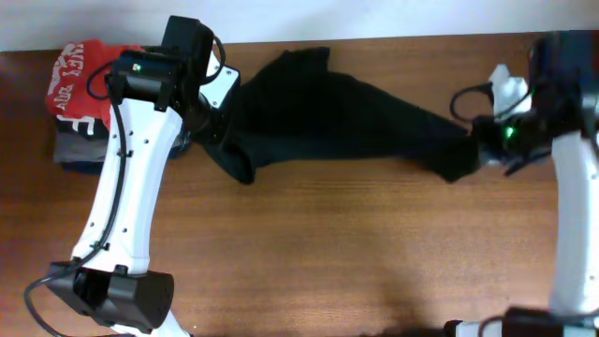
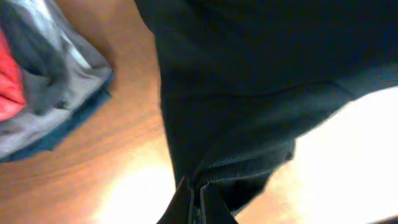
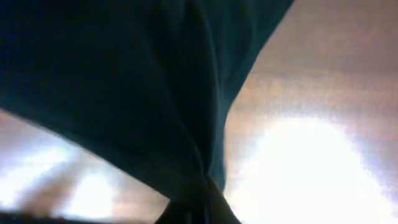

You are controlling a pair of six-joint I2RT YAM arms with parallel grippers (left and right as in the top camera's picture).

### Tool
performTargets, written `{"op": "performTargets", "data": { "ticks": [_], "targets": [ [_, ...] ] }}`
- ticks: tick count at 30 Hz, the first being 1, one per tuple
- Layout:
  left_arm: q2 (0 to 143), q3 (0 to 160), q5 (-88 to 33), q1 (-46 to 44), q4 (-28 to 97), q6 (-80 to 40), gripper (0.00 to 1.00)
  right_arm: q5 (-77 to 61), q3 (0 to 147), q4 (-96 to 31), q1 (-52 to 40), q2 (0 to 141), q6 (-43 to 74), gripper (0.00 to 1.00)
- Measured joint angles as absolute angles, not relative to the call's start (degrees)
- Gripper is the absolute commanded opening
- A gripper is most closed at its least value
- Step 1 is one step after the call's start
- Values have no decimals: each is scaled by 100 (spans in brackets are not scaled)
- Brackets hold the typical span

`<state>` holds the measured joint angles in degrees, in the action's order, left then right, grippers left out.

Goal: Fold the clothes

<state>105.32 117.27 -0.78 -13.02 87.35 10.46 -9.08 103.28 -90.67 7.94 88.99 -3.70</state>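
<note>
- Overhead: the black garment [image 1: 337, 112] hangs stretched across the far half of the table [image 1: 328, 253], with one end at your left gripper [image 1: 208, 120] and the other at your right gripper [image 1: 479, 148]. Both are clamped shut on the cloth. A loose flap droops toward you near the left end, so the span is uneven. I judge you need to level both ends before laying it down, or the fold line will come out crooked.
- Overhead: the red shirt [image 1: 80, 70] and the folded pile [image 1: 75, 145] under it sit just beside your left arm. Steer that arm away from them so you don't drag the stack.
- Left wrist: the jaws are pinched tight on a bunched ridge of the black garment [image 2: 249, 74], and the folded pile [image 2: 56, 106] is close on the left. The bite looks like it has several layers gathered, so pull gently; a hard tug could slip it out.
- Right wrist: the cloth funnels into a narrow twist right at the closed jaws, with bare table beyond. That twist suggests a small hold, so match the pace of both arms.
</note>
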Motion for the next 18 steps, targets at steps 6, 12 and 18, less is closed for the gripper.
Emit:
{"op": "performTargets", "data": {
  "ticks": [6, 12, 18],
  "targets": [
    [10532, 10925, -344, -1323, 8726, 1017, 1, -895, 8394, -8536, 899, 8305, -139, 4],
    [10534, 10160, -276, -1306, 8698, 1004, 1, -978, 6987, -8392, 904, 7856, 137, 4],
    [10534, 10090, -150, -1133, 8449, 1002, 1, -1024, 6377, -8396, 904, 7126, 757, 4]
  ]
}}
